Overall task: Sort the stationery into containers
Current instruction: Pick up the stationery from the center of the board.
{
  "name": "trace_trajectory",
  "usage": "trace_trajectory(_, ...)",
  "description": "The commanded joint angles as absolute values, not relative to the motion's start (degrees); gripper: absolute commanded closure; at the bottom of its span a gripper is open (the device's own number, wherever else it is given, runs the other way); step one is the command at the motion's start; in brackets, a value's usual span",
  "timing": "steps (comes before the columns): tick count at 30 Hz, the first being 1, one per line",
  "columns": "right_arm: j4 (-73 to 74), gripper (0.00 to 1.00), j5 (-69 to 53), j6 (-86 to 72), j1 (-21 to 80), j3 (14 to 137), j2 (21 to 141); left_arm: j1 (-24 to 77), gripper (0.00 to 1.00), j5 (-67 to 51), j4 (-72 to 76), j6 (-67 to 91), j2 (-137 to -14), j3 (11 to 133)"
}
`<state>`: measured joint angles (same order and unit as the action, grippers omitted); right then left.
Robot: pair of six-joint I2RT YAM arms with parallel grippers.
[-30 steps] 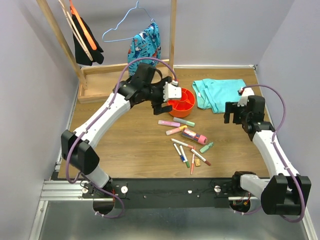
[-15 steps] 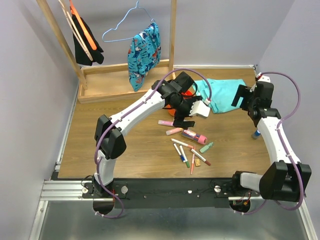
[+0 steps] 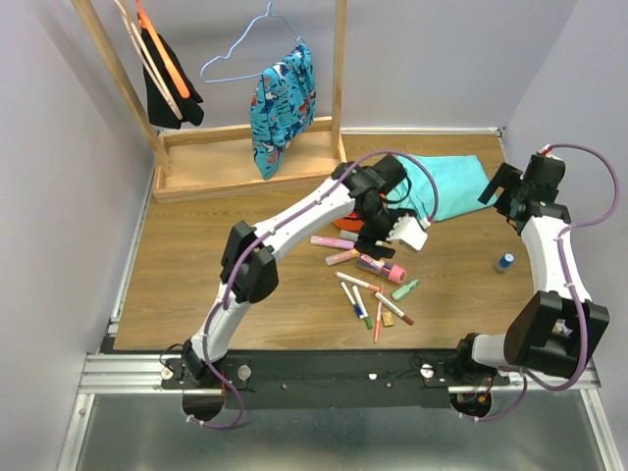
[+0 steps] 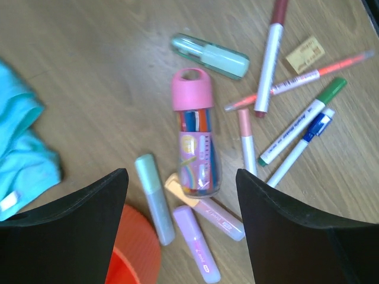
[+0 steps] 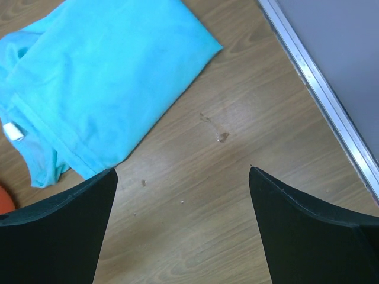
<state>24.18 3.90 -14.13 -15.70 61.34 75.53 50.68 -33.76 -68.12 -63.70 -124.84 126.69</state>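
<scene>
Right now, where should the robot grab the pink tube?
Probably across the barrel of the pink tube, just below its cap, from above: it lies flat, lengthwise between the open fingers of the left hand, and highlighters crowd its bottom end.

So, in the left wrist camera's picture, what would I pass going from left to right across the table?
turquoise cloth → pale green highlighter → pink bottle → dark-red-capped pen → tan eraser. The rest overlap too much to place.
</scene>
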Motion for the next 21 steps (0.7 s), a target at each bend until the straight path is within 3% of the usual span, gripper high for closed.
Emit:
trace_trajectory(1, 27.16, 0.0, 1.5, -14.51, -16.96, 62.84, 76.47, 52.64, 0.19, -30.68, -77.25, -73.12, -129.19, 130.34)
trace_trajectory(21, 25.84, 0.0, 0.35, -13.71, -16.96, 60.29, 76.46, 55.28, 0.27, -26.63, -66.62, -55.64, -138.78, 132.63)
